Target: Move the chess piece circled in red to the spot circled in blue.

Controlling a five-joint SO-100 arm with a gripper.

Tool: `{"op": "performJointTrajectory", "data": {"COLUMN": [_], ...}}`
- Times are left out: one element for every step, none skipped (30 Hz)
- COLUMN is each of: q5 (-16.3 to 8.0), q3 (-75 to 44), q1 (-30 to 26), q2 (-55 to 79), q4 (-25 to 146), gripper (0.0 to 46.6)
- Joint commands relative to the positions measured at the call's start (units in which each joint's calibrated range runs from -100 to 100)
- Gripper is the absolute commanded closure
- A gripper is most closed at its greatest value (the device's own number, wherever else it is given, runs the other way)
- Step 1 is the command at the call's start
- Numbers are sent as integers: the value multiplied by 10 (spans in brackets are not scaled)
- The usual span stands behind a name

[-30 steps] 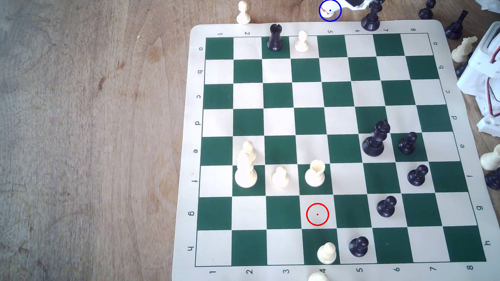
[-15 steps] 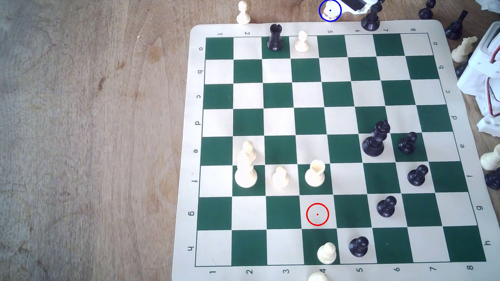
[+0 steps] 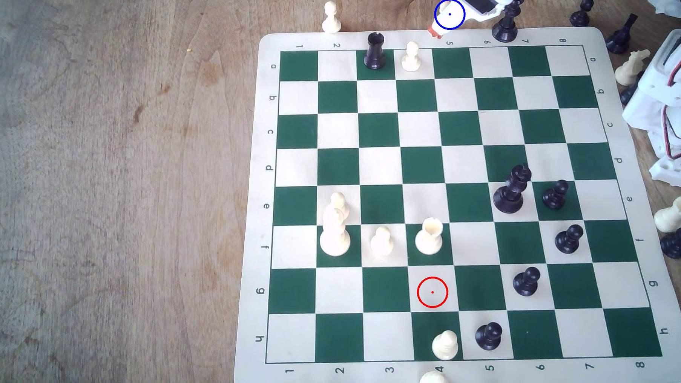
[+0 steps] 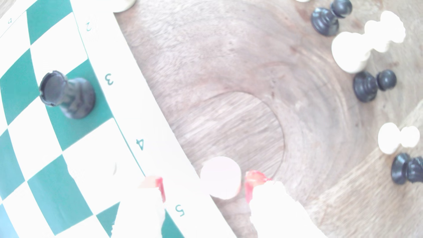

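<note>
Hovering over the blue circle (image 3: 449, 14) at the tabletop's far edge, the gripper (image 4: 203, 186) has its jaws spread around the white pawn (image 4: 220, 177).

Wrist view is pretty blown out, but you can see the pawn's round top sitting between the two red-tipped fingers (image 4: 251, 183) with a gap on one side, right where the mat's border (image 4: 160, 146) meets bare wood, close to the "5" label. Can't tell if the other finger is touching it. In the exterior view one red tip pokes out just below the blue circle, over the far border of the chess mat (image 3: 470, 35), and the pawn itself is hidden under the gripper. The red circle (image 3: 432, 292) marks an empty white square near the mat's near edge. A black rook (image 3: 375, 50) stands on the mat's far row.
</note>
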Motion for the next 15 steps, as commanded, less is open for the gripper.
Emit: {"op": "performJointTrajectory", "data": {"q5": [3, 3, 3, 3, 3, 1, 1, 1, 0, 0, -1, -1, -3, -6, -11], "q3": [-6, -6, -6, -6, -6, -6, -6, -6, -6, -6, -5, -4, -2, 1, 14], "q1": [11, 12, 13, 13, 13, 14, 14, 14, 14, 14, 15, 15, 15, 14, 10], "q2": [-23, -24, -25, -25, -25, -26, -27, -28, -30, -35, -40, -47, -55, -67, -94], "q4": [-13, -14, -15, -15, -16, -17, -17, -17, -17, -17, -17, -17, -17, -18, -24], "gripper": [269, 269, 268, 268, 267, 266, 265, 265, 265, 266, 266, 268, 268, 269, 269]}}
